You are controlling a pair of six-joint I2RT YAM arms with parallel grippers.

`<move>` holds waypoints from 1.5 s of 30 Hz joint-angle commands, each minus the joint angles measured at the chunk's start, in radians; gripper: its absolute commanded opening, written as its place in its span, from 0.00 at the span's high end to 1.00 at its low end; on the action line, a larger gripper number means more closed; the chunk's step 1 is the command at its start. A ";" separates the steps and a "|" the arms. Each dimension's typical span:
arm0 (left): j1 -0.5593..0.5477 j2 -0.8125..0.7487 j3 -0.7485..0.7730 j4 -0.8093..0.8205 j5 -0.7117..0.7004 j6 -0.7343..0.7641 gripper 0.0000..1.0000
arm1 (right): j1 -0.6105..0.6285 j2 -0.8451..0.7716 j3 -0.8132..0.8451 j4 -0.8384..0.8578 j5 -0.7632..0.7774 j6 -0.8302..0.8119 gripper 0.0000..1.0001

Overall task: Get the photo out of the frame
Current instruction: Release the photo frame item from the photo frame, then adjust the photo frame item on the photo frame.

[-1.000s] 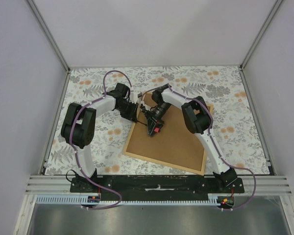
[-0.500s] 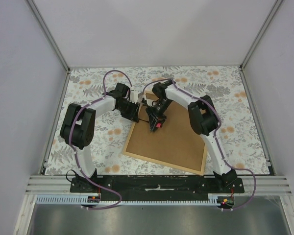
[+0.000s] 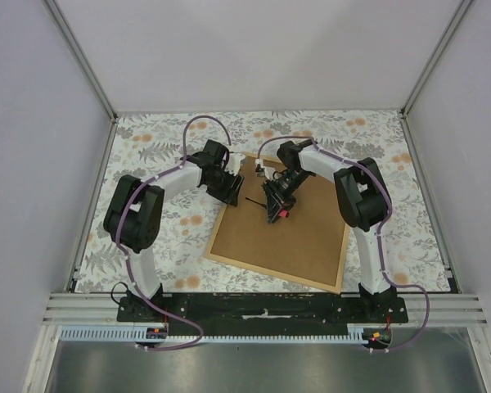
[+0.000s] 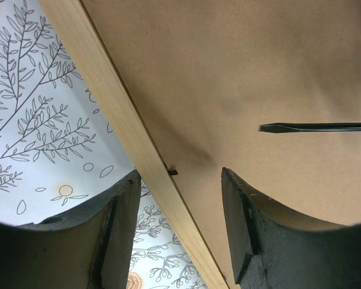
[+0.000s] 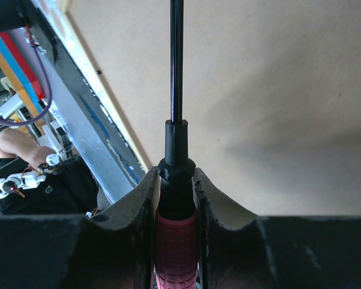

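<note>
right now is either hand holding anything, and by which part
Right hand grips a screwdriver by its red-and-black handle. Left hand is open astride the wooden edge of the frame, holding nothing.

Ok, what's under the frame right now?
Only the floral table cover shows around the frame, which lies back side up. Its brown backing board covers everything beneath, so the photo cannot be seen.

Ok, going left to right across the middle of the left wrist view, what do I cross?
Floral table cover → frame's wooden strip → brown backing board → screwdriver blade.
</note>
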 commanded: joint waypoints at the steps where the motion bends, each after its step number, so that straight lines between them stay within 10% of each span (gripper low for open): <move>1: -0.040 0.029 0.040 0.011 -0.087 0.037 0.42 | 0.006 0.023 -0.002 0.075 0.026 0.003 1.00; 15: -0.043 0.062 0.056 0.017 -0.142 0.036 0.65 | 0.006 0.011 -0.022 0.092 0.035 0.003 1.00; 22: -0.028 0.049 0.039 0.014 -0.099 0.030 0.97 | 0.006 0.012 -0.023 0.095 0.043 0.004 1.00; 31: 0.110 0.065 -0.010 0.055 0.254 0.014 0.98 | 0.006 0.034 -0.011 0.074 -0.034 -0.008 1.00; 45: 0.168 0.119 -0.104 0.202 0.413 -0.095 0.98 | 0.005 0.044 0.004 0.041 -0.120 -0.031 1.00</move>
